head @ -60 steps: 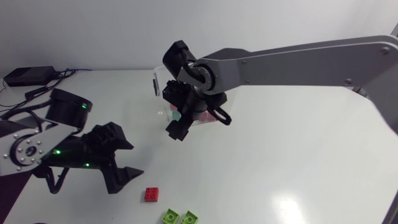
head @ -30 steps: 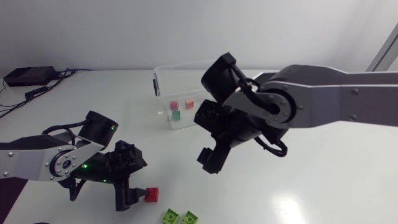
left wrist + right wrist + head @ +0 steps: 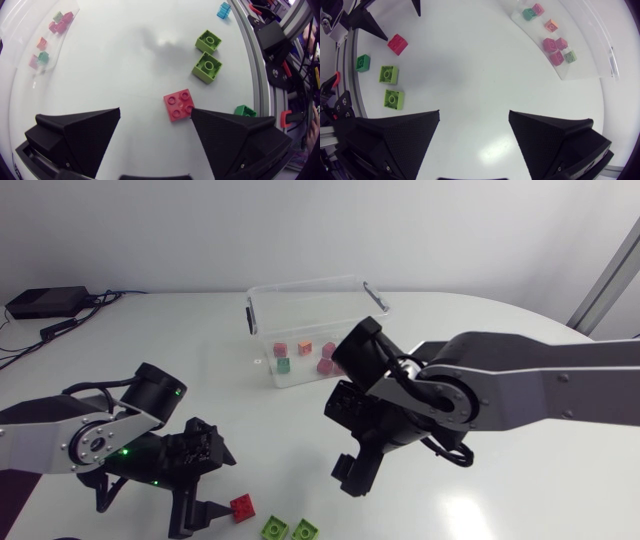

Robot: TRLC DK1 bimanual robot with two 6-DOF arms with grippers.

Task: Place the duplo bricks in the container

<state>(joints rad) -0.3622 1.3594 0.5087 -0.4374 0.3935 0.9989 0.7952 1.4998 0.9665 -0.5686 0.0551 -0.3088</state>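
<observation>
A clear container (image 3: 300, 285) stands at the back centre with several small pink, green and orange bricks inside. Near the front edge a red duplo brick (image 3: 241, 506) lies beside two lime bricks (image 3: 273, 528) (image 3: 304, 529). My left gripper (image 3: 205, 495) is open and low, just left of the red brick. In the left wrist view the red brick (image 3: 179, 104) lies just ahead of one fingertip (image 3: 196, 113), with my left gripper (image 3: 155, 112) empty. My right gripper (image 3: 350, 465) hangs open over mid-table, in front of the container, empty (image 3: 474, 112).
The left wrist view shows two lime bricks (image 3: 208, 41) (image 3: 207, 67), a dark green brick (image 3: 245, 110) and a cyan brick (image 3: 223, 9) along the table's front edge. In the right wrist view, the container (image 3: 590, 45) is ahead, and the red brick (image 3: 397, 43) lies off to the side.
My right arm has swung from over the container toward the table's front and come down. My left gripper has moved forward and right, down beside the red brick.
</observation>
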